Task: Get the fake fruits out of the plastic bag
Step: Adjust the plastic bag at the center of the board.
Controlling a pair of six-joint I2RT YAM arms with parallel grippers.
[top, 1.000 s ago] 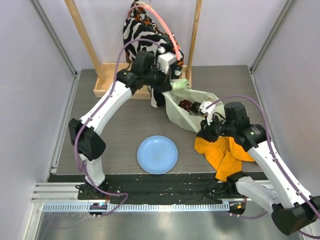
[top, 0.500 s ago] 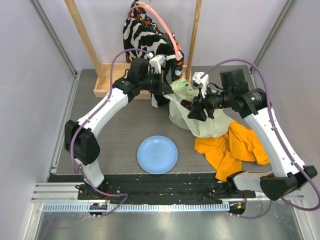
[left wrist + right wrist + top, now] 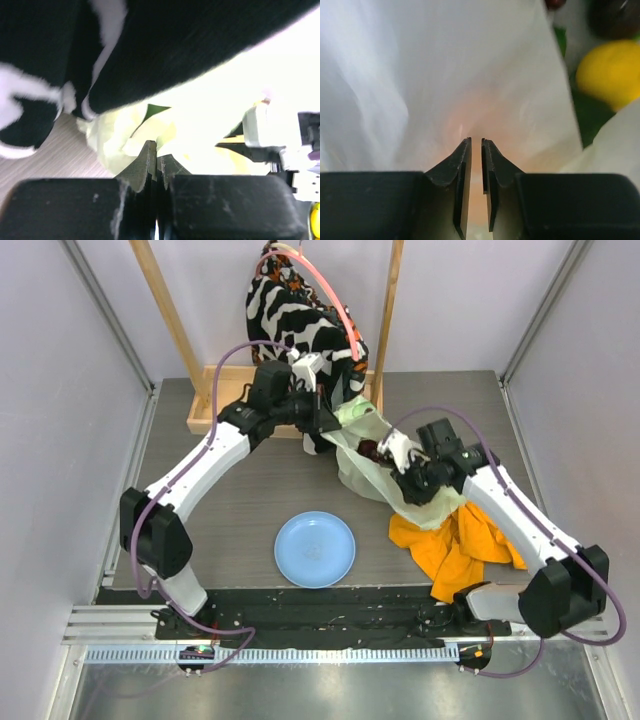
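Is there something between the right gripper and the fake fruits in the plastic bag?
Yes. In the right wrist view a translucent wall of the plastic bag lies straight ahead of the right gripper. The yellow lemon shows only up and to the right, past that wall's edge.

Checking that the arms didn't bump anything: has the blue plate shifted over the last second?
No. The blue plate sits at the same spot, just above the black strip in the top view.

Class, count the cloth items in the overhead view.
2: orange cloth on the table beside the plastic bag; zebra-patterned garment hanging at the back. Others may be hidden.
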